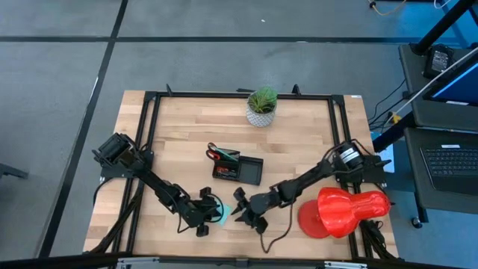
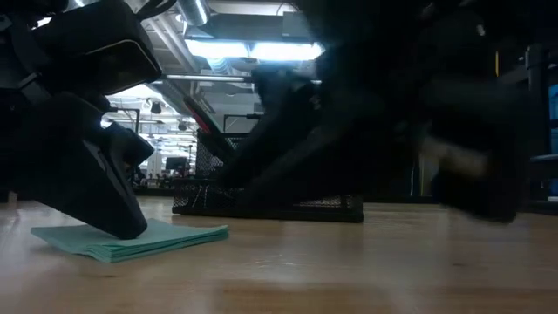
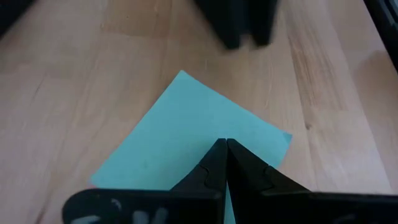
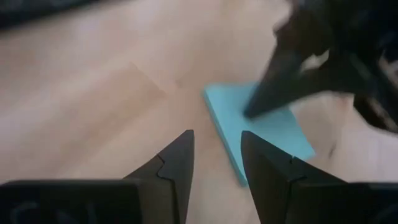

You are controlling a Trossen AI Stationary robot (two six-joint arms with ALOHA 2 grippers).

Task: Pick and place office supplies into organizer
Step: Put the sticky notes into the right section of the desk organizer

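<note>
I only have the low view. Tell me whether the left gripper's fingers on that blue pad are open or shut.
Observer: Shut. In the left wrist view the left gripper has its tips together, pointing down onto the top of the notepad, not around its edge.
Operator: Report the right gripper.
Observer: The right gripper is open and holds nothing. It points at the pad's edge from the other side.
Operator: Give me the organizer's contents.
Observer: From above, the organizer shows red-handled scissors at its left end.

one notepad (image 1: pixel 217 212), one organizer (image 1: pixel 240 169), one plant (image 1: pixel 262 105)
</note>
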